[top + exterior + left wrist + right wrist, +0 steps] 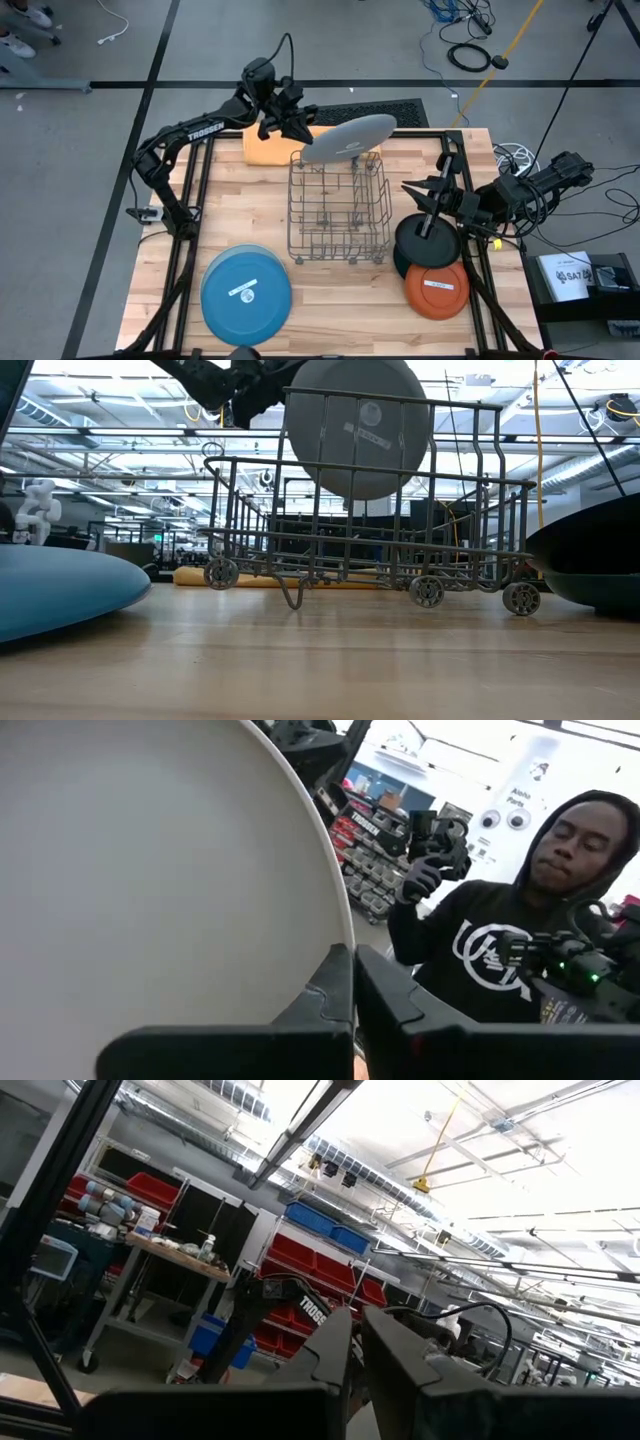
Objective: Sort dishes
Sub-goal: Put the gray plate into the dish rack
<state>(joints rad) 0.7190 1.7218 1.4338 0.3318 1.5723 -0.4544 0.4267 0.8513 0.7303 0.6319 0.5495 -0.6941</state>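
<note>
My left gripper (pixel 297 130) is shut on the large grey plate (pixel 350 137), which is held over the far side of the wire rack (pixel 338 210). In the low view the grey plate (pixel 355 430) shows a white sticker behind the rack's upper wires. The blue plate (pixel 246 290) lies flat near the table's near-left corner. The black plate (pixel 428 243) and the orange plate (pixel 437 291) lie on the right, the black one overlapping the orange one's far edge. My right gripper (pixel 415 192) is shut and hovers above the black plate's far side. My left gripper pinches the grey plate's rim (pixel 343 935) between its two fingers, coming level from the table's far-left side. The plate is lifted clear of the table and stands almost upright, one face toward the near edge. Whether its lower rim (pixel 360 495) touches the rack I cannot tell.
An orange cloth (pixel 268 148) lies at the far edge behind the rack. A person in a black hoodie (pixel 490 950) is at the table's near side. Bare wood shows between the rack and the blue plate and along the near edge.
</note>
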